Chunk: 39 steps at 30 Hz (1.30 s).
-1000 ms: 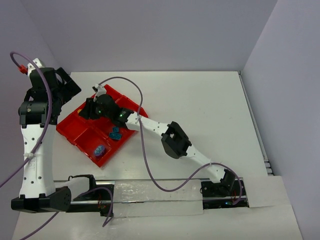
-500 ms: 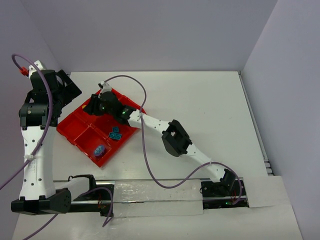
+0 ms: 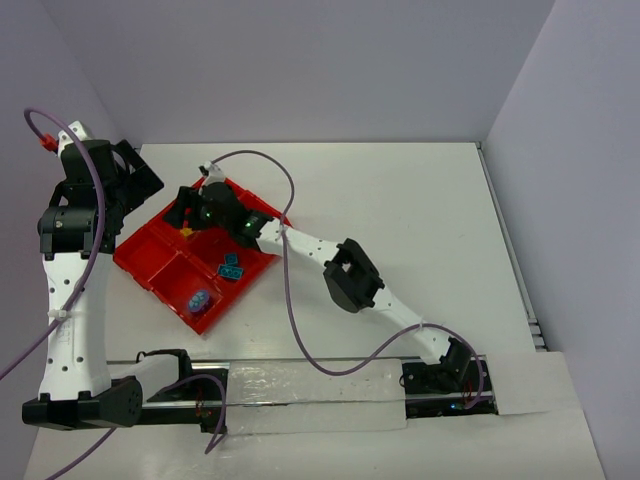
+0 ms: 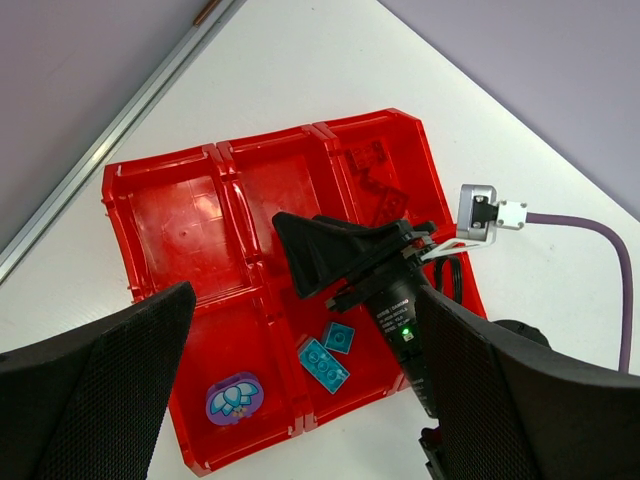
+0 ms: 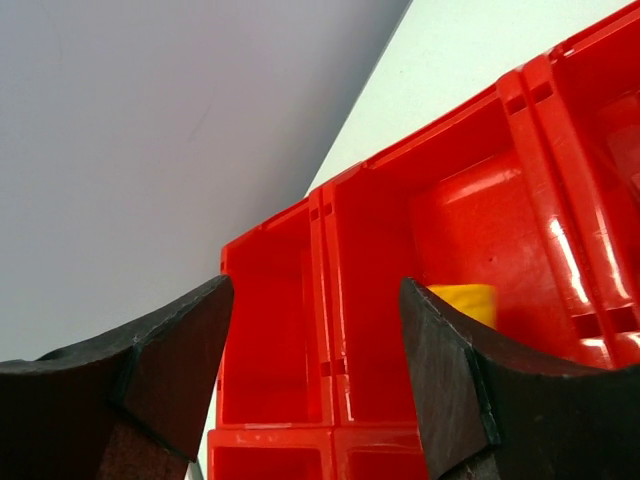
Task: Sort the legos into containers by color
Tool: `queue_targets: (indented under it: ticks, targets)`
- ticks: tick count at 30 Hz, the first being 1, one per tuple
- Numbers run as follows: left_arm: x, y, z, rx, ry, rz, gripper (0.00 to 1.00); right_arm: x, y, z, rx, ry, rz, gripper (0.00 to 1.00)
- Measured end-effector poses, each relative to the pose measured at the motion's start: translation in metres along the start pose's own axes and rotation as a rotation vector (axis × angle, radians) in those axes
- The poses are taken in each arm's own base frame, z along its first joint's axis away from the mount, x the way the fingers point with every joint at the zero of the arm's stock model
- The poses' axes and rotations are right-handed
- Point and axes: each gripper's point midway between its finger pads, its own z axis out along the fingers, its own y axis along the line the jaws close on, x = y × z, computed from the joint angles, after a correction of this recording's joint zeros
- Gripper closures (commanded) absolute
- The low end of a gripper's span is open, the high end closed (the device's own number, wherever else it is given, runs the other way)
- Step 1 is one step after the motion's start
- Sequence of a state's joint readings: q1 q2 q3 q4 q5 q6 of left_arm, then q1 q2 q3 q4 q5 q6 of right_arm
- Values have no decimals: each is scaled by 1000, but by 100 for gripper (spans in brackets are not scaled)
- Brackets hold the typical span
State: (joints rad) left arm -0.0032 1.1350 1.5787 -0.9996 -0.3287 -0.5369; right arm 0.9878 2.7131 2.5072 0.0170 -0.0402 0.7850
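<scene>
The red tray (image 3: 150,278) with its square containers lies at the left of the table. My right gripper (image 3: 188,210) hangs low over it, open, with nothing between its fingers (image 5: 170,350). A yellow lego (image 3: 187,232) lies on a compartment floor just beside the right finger, also in the right wrist view (image 5: 465,300). Two teal legos (image 4: 330,358) share one compartment. Red legos (image 4: 375,160) sit in a corner compartment. My left gripper (image 4: 300,290) is open high above the tray, holding nothing.
A purple flower-printed piece (image 4: 234,398) lies in a near corner compartment of the tray (image 4: 120,200). The right arm's purple cable (image 3: 285,290) loops over the table beside the tray. A wall edge runs close behind the tray (image 5: 320,300).
My right gripper was shut and has opened. The yellow lego now lies free on the compartment floor beneath it. The left arm has stayed put.
</scene>
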Motion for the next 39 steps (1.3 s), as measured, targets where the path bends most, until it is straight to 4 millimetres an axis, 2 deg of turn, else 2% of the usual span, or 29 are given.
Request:
queue_targets:
  ticks: [5, 9, 12, 16, 19, 22, 23, 27, 31, 32, 34, 39]
  targets:
    - [0, 1, 0, -5, -3, 6, 2, -8, -5, -6, 17, 8, -45, 24]
    - [-1, 3, 0, -14, -7, 11, 2, -29, -2, -33, 54, 34, -109, 18]
    - [-2, 4, 0, -17, -9, 17, 2, -64, 8, -68, 87, 31, -141, 13]
    - [-2, 5, 2, -26, -14, 22, 2, -130, 20, -128, 141, -45, -178, 4]
    - [0, 6, 5, -31, -7, 26, 2, -164, 12, -179, 234, -78, -192, 1]
    - [2, 5, 9, -35, 4, 32, 2, -189, -8, -215, 343, -108, -195, 0]
    - [3, 4, 11, -37, 9, 34, 2, -195, -21, -228, 399, -116, -193, 0]
    - [9, 0, 21, -31, 44, 46, 3, -177, -87, -297, 642, -68, -174, 0]
    - [18, -7, 32, -17, 89, 57, 3, -158, -129, -362, 796, -39, -147, 0]
    - [20, -9, 34, -11, 99, 59, 3, -151, -136, -373, 821, -30, -143, 0]
    - [24, -14, 36, 12, 118, 59, 3, -152, -135, -395, 832, -53, -136, 0]
    - [30, -25, 38, 71, 154, 57, 4, -147, -138, -427, 851, -83, -111, 0]
